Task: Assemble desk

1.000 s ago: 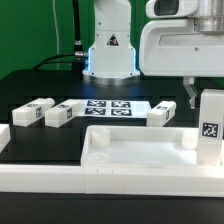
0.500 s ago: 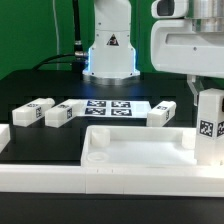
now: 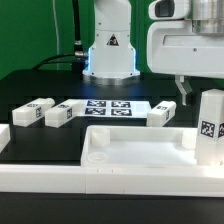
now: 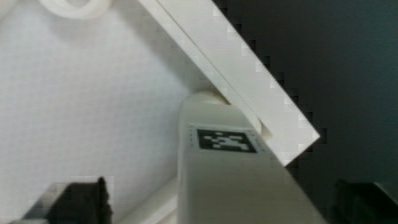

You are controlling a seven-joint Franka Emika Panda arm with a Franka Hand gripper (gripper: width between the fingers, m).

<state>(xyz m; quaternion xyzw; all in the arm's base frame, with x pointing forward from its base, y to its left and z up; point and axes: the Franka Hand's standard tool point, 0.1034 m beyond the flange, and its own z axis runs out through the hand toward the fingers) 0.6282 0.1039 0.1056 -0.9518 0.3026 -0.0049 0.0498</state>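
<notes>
Exterior view
Hand: my gripper (image 3: 201, 90) hangs at the exterior view's right, over the upright leg (image 3: 210, 128); one finger (image 3: 183, 90) shows, clear of the leg's side.
Upright leg: it stands in the corner of the desk top at the exterior view's right, with a tag facing the camera.
Desk top: the white rimmed desk top (image 3: 135, 150) lies on the black table (image 3: 40, 135), just behind the long white rail (image 3: 40, 178).
Loose legs: three lie flat behind the desk top. An end leg (image 3: 33, 111) and a second leg (image 3: 60, 114) are on the exterior view's left of the marker board (image 3: 108, 107), and a third leg (image 3: 163, 112) is on its right.

Wrist view
Hand: I see the jaws spread wide, with a fingertip (image 4: 80, 200) on either side of the upright leg and a gap on both sides, so nothing is gripped.
Upright leg: it sits tight in the desk top's corner against the rim, with a tag on its side face.
</notes>
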